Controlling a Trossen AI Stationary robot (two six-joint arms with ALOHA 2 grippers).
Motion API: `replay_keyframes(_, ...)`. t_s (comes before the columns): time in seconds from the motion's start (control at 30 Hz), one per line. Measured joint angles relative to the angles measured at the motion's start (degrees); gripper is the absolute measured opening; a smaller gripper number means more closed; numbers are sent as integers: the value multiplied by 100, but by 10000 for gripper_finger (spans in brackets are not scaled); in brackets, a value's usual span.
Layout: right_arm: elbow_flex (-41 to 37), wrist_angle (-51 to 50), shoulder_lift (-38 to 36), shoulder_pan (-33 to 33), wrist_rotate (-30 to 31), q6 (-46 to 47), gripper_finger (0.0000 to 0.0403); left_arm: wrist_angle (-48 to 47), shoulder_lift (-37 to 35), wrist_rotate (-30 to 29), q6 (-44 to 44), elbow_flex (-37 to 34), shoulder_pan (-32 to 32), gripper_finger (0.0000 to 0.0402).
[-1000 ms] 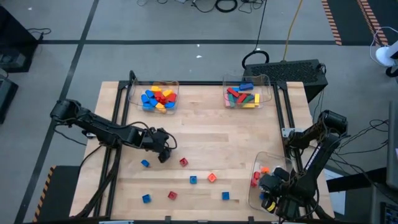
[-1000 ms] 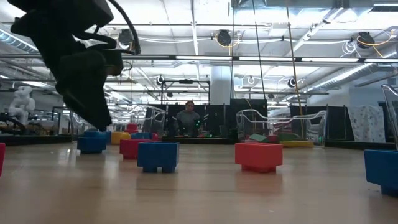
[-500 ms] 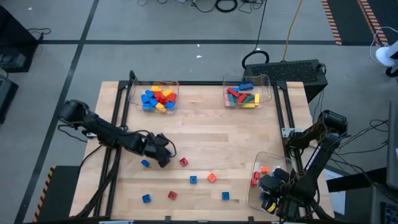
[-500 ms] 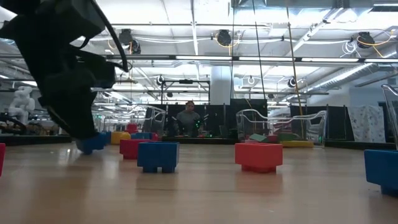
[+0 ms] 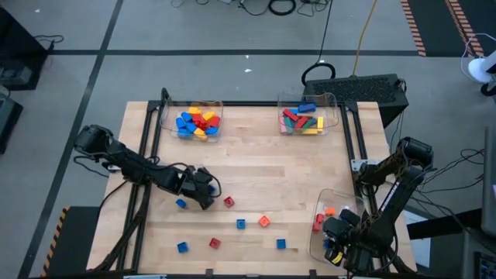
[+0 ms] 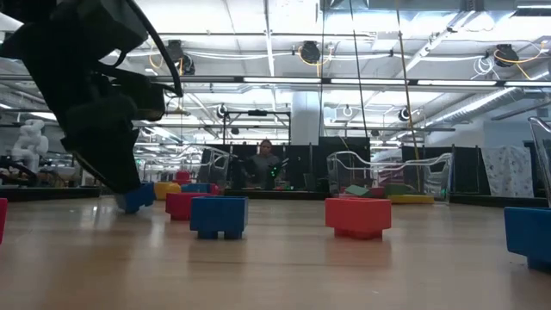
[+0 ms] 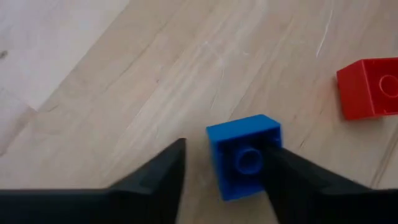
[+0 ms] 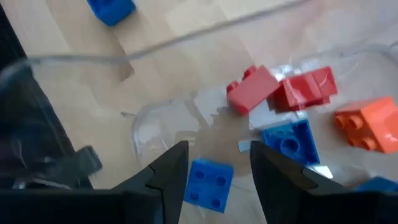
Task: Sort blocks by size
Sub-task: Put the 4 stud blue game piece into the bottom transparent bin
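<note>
The left tool [image 7: 224, 171] is down on the counter [image 5: 271, 170], fingers spread wide around a small blue block [image 7: 244, 155] just beside a red block [image 7: 368, 87]. The right tool [image 8: 217, 171] hangs spread over a clear tray [image 5: 319, 208] of blocks.

A light wooden table [image 5: 256, 167] carries three clear trays: one at the far left [image 5: 166, 124], one at the far right [image 5: 332, 105], and one at the near right corner [image 5: 316, 232]. Loose small blocks lie scattered on its near half: blue [image 5: 180, 203], red [image 5: 229, 201], blue [image 5: 242, 223], orange [image 5: 264, 222], blue [image 5: 182, 247], red [image 5: 215, 243] and blue [image 5: 281, 243].
</note>
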Motion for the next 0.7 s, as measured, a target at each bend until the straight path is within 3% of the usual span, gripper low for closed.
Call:
replay_keyframes(0.17,0,-19,0,-17,118,0,137,-11,0,-49,235,0,1,83)
replay_keyframes(0.43,2,-152,-7,-15,403,-300,108,352,-77,-160,680,23,49,83)
replay_keyframes(0.6,192,-350,-96,-28,1274,-879,92,1066,-129,-148,1555,490,160,83)
replay_keyframes(0.7,451,-485,-103,-28,2315,-1467,88,1623,-129,7,2092,799,217,83)
